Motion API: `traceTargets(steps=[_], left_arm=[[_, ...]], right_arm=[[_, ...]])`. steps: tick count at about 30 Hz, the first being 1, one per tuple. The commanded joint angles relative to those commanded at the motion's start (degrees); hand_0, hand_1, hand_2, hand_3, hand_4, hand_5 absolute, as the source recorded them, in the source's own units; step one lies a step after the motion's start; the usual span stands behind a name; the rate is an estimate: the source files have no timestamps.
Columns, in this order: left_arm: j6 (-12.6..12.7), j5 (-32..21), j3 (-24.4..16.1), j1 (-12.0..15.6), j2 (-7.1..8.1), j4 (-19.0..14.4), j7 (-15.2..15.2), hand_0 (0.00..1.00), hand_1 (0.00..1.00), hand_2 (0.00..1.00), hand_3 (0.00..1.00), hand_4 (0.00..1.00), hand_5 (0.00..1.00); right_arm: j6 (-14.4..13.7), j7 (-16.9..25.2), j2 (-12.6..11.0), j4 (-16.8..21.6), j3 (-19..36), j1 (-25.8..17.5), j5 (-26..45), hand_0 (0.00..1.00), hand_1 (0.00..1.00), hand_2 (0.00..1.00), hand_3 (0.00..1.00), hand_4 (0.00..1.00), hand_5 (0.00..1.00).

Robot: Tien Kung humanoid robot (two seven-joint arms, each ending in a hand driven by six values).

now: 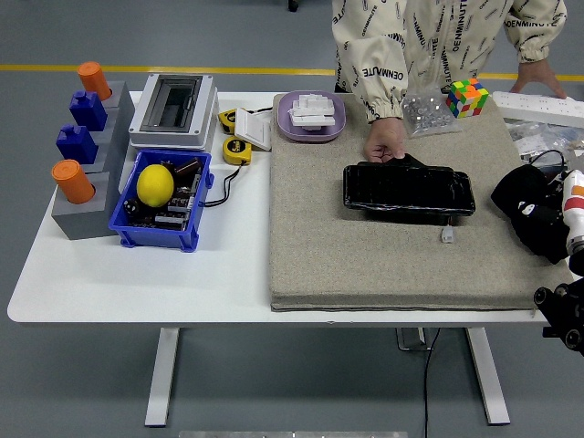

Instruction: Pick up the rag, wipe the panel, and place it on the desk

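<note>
From the head view, we see the glossy black rectangular panel (409, 190) lying on the grey felt mat (347, 255) that covers the right part of the white table (137, 274), its long axis running left to right. A person in a cream printed jacket stands at the far side; one hand of the person (387, 144) rests at the panel's far left corner, seemingly steadying it, and the other (538, 78) is near the table's far right corner.

Our right hand (547, 214) sits at the mat's right edge, at the picture's right edge. A dark crumpled mass there may be the black rag, but black on black we cannot separate cloth from hand, so we cannot tell whether the fingers are spread or closed on anything.

The panel lies to the left of this hand, near but not touching. We judge the right arm far nearer; the left is not visible. The coming move would be a slight draw to the right, away from the panel.
</note>
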Motion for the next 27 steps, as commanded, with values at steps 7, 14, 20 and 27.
traceTargets(steps=[7, 14, 20, 27], left_arm=[[0.05, 0.13, -0.09, 0.08, 0.1, 0.01, -0.01, 0.604, 0.636, 0.637, 0.561, 0.631, 0.446], [0.07, 0.23, -0.1, 0.28, 0.24, 0.08, 0.01, 0.603, 0.636, 0.637, 0.561, 0.63, 0.445], [0.05, 0.32, -0.33, 0.19, 0.11, -0.01, -0.01, 0.604, 0.636, 0.637, 0.561, 0.63, 0.445], [0.07, 0.55, -0.81, 0.35, -0.01, 0.03, 0.01, 0.604, 0.636, 0.637, 0.561, 0.631, 0.447]], right_arm=[[0.0, -0.78, 0.15, 0.49, -0.72, -0.62, -0.98, 0.275, 0.36, 0.376, 0.381, 0.932, 0.103], [0.0, -1.38, -0.24, 1.83, -0.31, -0.06, -1.95, 0.274, 0.357, 0.375, 0.381, 0.93, 0.101], [0.0, -1.77, -0.51, 2.93, -0.29, 0.29, -2.56, 0.275, 0.355, 0.373, 0.379, 0.928, 0.101], [0.0, -2.24, -1.09, 5.25, -0.2, 0.51, -3.46, 0.276, 0.355, 0.372, 0.378, 0.925, 0.098]])
